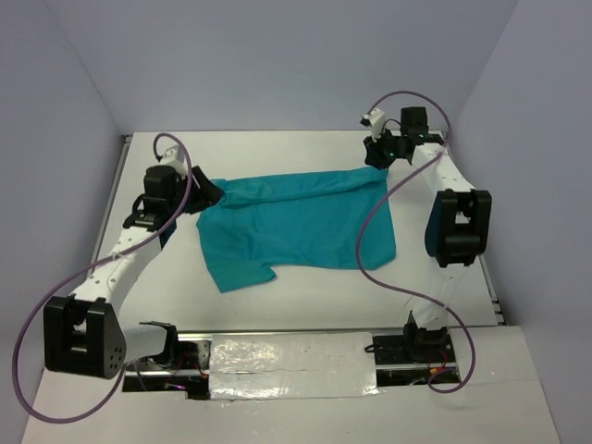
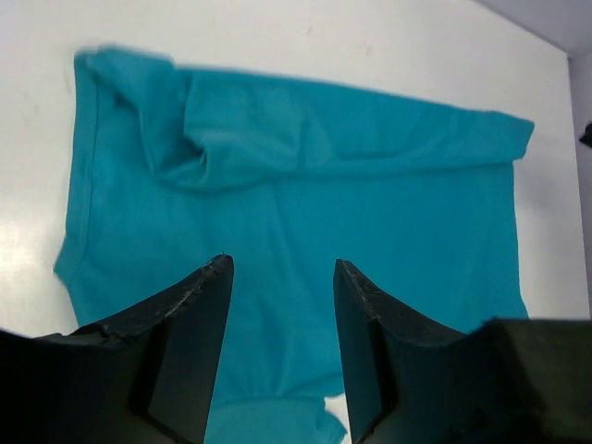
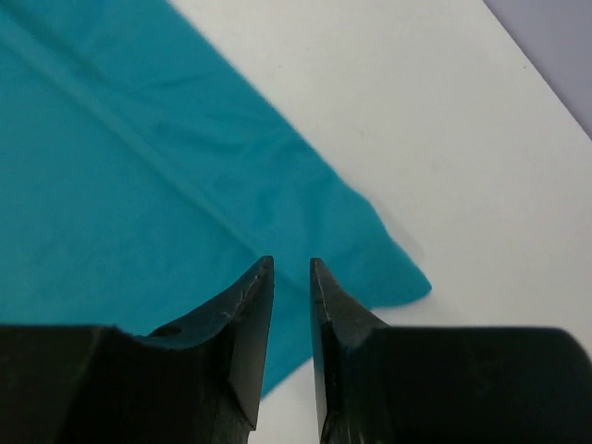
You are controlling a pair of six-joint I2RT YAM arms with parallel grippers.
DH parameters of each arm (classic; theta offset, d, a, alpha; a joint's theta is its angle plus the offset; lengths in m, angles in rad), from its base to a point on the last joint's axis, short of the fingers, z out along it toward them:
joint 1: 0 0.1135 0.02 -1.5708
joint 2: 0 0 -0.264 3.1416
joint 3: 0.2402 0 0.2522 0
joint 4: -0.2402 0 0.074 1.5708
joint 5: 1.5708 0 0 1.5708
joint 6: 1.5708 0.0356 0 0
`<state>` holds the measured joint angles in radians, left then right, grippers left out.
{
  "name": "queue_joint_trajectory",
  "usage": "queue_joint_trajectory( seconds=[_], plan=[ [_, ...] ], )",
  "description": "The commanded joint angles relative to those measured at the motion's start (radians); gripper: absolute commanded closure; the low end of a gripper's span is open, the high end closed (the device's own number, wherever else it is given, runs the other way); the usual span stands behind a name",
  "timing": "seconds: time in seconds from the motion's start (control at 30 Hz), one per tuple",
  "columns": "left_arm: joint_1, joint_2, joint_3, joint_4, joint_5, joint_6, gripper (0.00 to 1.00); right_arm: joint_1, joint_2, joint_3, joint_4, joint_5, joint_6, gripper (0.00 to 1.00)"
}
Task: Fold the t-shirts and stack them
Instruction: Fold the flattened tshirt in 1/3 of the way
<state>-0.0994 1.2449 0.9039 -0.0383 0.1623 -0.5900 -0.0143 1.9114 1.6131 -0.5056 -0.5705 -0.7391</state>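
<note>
Shirt: teal t-shirt (image 1: 296, 227) lying mid-table (image 1: 305, 301), mostly flat, far edge doubled over toward the near side in a long band, rumpled at its left end.
Left claw: (image 2: 282, 264) released, fingers well apart with nothing between them, hanging above the shirt's left end.
Right claw: (image 3: 291, 262) parted only narrowly, grasping nothing, poised over the shirt's far right corner, just inside its edge.
Stage, as judged: first fold part-made, no stack yet.
Risk, uneven grab: narrow right gap likely to nip one layer or slide off the doubled cloth; wide left gap likely to scoop extra folds from the rumple.
Risk, skewed fold: one corner lifted without the other, dragging the shirt slantwise and opening the band.
Risk, missed corner: right claw close to the cloth's edge, so a small drift outward meaning bare table and an empty pinch.
Risk, buried crease: rumple at the left end pressed into the next fold if not smoothed first.
Risk, cable snag: right arm's cable hanging over the shirt's right side, possibly brushing the cloth during a sweep.
</note>
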Motion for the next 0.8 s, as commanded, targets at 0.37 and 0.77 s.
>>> queue_joint_trajectory(
  seconds=[0.37, 0.77],
  plan=[
    [0.021, -0.309, -0.244, -0.029, -0.01, -0.133, 0.33, 0.045, 0.267, 0.188, -0.106, 0.284, 0.147, 0.7],
    [0.021, -0.312, -0.263, -0.008, -0.012, -0.162, 0.27, 0.042, 0.311, 0.157, -0.197, 0.362, 0.142, 0.69]
  ],
)
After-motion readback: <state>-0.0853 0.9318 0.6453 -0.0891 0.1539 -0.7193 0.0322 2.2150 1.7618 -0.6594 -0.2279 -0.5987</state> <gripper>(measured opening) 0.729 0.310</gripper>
